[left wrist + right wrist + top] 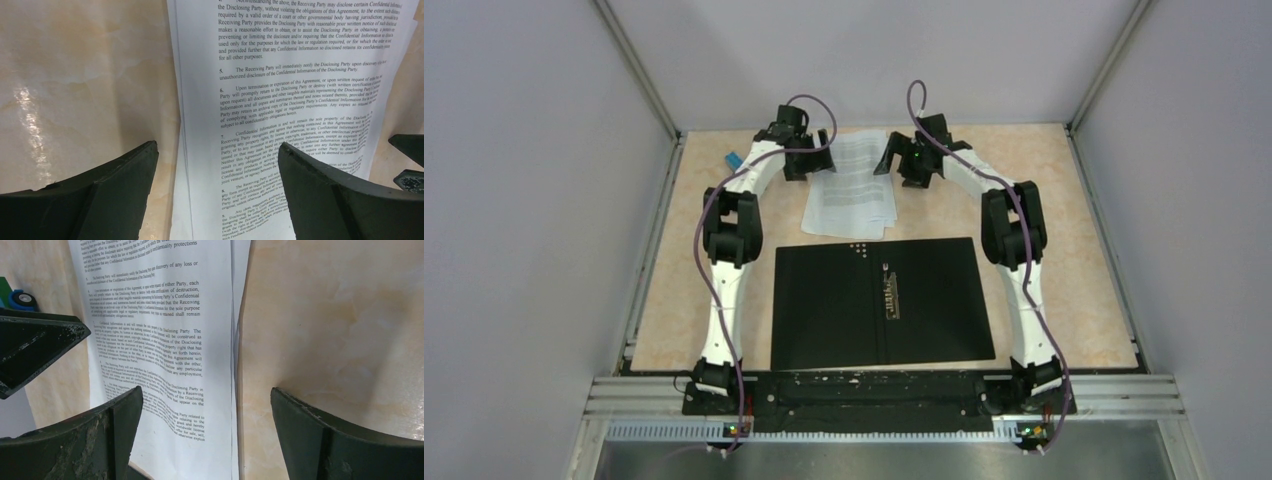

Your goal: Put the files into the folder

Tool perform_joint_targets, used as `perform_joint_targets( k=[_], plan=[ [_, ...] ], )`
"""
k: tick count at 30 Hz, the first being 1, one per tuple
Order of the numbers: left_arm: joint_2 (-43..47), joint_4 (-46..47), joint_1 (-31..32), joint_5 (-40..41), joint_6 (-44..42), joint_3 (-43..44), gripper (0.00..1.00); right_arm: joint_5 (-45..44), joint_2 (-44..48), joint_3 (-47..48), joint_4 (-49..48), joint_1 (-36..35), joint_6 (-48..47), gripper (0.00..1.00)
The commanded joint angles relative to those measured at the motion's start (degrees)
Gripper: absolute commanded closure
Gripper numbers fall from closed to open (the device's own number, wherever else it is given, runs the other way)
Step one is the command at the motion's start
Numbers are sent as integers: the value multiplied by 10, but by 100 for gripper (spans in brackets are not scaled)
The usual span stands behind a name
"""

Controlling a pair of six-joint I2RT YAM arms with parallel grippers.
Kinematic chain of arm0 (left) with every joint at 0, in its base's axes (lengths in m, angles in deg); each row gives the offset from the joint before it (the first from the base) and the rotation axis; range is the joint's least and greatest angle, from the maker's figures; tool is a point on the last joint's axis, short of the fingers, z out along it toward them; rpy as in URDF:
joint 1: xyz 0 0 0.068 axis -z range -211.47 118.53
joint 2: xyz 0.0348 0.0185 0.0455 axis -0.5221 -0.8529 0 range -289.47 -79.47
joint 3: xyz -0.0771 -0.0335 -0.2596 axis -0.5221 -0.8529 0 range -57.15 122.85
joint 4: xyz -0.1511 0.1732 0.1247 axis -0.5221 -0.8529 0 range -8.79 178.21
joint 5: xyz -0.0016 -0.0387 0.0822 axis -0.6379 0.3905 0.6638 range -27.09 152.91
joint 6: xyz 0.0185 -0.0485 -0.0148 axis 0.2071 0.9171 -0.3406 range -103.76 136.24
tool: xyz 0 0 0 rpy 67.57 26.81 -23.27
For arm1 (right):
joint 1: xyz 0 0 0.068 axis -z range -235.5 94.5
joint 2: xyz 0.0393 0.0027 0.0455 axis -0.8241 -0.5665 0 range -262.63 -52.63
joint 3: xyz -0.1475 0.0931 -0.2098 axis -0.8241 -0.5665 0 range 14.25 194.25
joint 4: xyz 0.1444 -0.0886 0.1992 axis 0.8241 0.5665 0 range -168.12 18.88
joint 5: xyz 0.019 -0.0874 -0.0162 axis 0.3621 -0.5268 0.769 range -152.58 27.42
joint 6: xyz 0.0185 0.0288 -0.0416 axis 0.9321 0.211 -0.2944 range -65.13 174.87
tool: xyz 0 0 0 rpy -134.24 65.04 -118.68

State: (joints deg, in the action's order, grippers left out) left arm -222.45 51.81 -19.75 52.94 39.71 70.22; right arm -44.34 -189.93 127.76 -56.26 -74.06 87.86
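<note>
The files (852, 185) lie in a loose, slightly fanned stack at the far middle of the bench (1074, 270), just beyond the open folder (879, 300). They look light, limp and slick against each other, so a one-sided pinch would likely let them sag or slide apart. The left hand (217, 146) and right hand (206, 390) both gape empty, each straddling one long edge, probably the best holds.

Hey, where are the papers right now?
In the overhead view the papers lie at the far middle of the table, just beyond the open folder, between the left gripper and the right gripper.
</note>
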Motion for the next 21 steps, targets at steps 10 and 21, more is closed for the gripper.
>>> perform_joint_targets(
  k=[10, 21],
  plan=[
    [-38, -43, 30, -82, 49, 16, 7, 76, -55, 59, 0, -27, 13, 2],
    [-53, -24, 27, -133, 70, 24, 8, 171, -79, 74, -68, -27, 64, 2]
  ],
)
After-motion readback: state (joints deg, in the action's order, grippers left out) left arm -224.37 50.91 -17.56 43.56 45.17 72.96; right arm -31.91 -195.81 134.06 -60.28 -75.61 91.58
